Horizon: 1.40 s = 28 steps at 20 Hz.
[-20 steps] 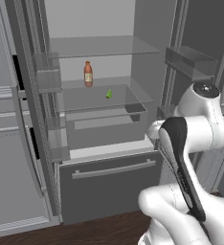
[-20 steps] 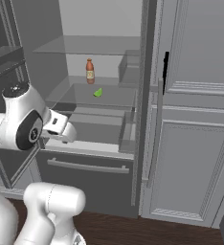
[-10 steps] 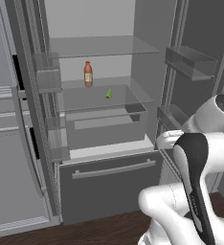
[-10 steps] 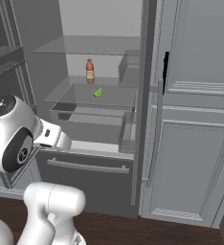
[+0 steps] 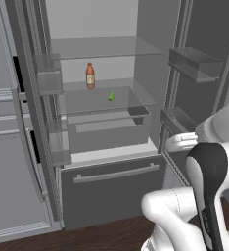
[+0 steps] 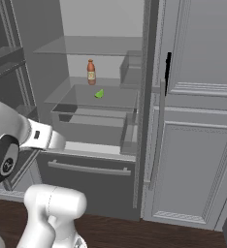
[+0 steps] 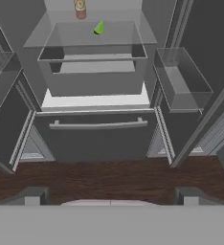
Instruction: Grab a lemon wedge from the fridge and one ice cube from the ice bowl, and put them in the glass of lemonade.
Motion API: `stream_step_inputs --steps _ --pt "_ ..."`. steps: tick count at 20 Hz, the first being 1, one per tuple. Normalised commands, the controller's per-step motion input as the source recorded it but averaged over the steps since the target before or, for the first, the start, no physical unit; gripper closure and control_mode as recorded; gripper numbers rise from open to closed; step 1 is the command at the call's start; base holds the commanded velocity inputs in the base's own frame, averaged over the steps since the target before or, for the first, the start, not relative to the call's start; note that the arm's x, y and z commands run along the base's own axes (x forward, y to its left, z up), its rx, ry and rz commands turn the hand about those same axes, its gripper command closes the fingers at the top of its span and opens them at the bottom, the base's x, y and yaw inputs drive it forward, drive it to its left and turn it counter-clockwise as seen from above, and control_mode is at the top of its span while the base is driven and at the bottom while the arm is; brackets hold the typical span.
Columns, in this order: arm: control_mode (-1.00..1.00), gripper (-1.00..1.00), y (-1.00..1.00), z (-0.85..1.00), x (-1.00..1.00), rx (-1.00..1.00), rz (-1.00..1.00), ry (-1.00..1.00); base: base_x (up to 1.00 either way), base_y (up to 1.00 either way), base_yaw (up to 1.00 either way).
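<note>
One fridge (image 5: 150,73) stands with both doors swung open. Inside it are one lemon wedge (image 5: 111,96) and one orange bottle (image 5: 90,76), both on the same glass shelf (image 5: 87,100), the wedge a little to the right of the bottle and nearer the shelf's front edge, the two apart. A second glass shelf (image 5: 102,47) sits above, a clear drawer (image 5: 106,130) below, and a pull-out freezer drawer (image 5: 111,188) with one long handle at the bottom. Each door carries clear bins (image 5: 194,61). The tool (image 7: 109,196) has its two tips spread wide apart, gripping nothing, well short of the wedge, over the dark wooden floor (image 7: 109,177)
</note>
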Motion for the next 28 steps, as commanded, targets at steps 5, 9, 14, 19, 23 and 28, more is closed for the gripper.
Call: stream_step_inputs --steps 5,9,14,19,23,28 --pt "-1.00 -1.00 0.01 0.16 0.06 -0.04 0.01 0.00 0.00 0.00 0.00" --pt "-1.00 -1.00 0.00 0.00 0.00 0.00 0.00 0.00 0.00 0.00 0.00" --pt "-1.00 -1.00 0.00 0.00 0.00 0.00 0.00 0.00 0.00 0.00 0.00" --pt "-1.00 -1.00 0.00 -0.01 0.00 0.00 0.00 0.00 0.00 0.00 0.00" --pt "1.00 -1.00 0.00 -0.03 0.00 0.00 0.00 0.00 0.55 0.17 0.00" --pt "1.00 -1.00 0.00 0.00 0.00 0.00 0.00 0.00 0.95 0.22 0.06"
